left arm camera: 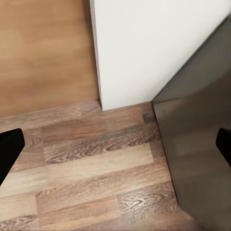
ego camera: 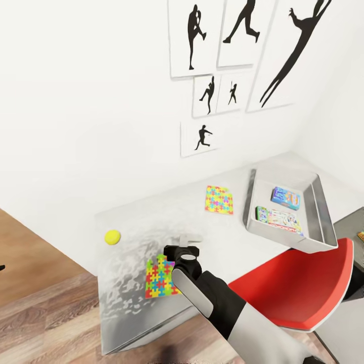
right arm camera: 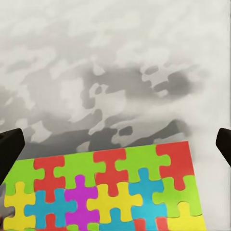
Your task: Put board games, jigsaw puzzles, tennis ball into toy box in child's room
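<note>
The right gripper was held open just above the near jigsaw puzzle, which lay flat on the tabletop under its spread fingers. The tennis ball was seen to its left, the second puzzle beyond. Two board games lay in the toy box. The left gripper was open over the floor.

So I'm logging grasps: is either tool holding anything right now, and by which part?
Nothing is held. The right tool is open above the near jigsaw puzzle; the left tool is open over the floor.
</note>
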Robot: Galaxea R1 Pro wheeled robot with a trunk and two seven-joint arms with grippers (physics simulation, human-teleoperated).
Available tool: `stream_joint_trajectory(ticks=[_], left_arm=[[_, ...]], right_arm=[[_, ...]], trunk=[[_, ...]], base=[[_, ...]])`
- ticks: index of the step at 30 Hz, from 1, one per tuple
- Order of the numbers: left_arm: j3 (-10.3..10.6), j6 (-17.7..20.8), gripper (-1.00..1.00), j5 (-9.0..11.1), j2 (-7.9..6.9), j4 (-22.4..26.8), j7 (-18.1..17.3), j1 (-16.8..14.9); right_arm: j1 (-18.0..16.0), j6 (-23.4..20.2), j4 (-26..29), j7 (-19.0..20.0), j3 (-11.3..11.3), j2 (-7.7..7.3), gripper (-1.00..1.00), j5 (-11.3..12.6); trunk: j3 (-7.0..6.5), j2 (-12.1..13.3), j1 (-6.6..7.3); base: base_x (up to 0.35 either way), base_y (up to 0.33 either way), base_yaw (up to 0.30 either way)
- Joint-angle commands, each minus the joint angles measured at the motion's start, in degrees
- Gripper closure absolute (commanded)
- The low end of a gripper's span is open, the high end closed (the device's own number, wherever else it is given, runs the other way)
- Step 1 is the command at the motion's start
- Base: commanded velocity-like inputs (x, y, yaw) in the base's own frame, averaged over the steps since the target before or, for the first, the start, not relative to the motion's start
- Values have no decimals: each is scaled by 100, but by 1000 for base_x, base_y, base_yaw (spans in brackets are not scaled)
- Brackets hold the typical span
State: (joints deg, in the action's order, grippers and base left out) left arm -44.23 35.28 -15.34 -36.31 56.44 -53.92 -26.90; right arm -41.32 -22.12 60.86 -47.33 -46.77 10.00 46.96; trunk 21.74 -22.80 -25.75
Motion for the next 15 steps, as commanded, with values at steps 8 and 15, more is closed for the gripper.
stream_joint_trajectory(ticks=[8,15], left_arm=[[-15,41,-100,-34,5,7,-48,-9],[-15,41,-100,-31,6,6,-48,-9]], right_arm=[[-8,-29,5,-40,-10,0,-100,24],[-8,-29,5,-40,-13,0,-100,22]], trunk=[[72,-12,-3],[99,-12,-3]], base=[[0,0,-65],[0,0,-12]])
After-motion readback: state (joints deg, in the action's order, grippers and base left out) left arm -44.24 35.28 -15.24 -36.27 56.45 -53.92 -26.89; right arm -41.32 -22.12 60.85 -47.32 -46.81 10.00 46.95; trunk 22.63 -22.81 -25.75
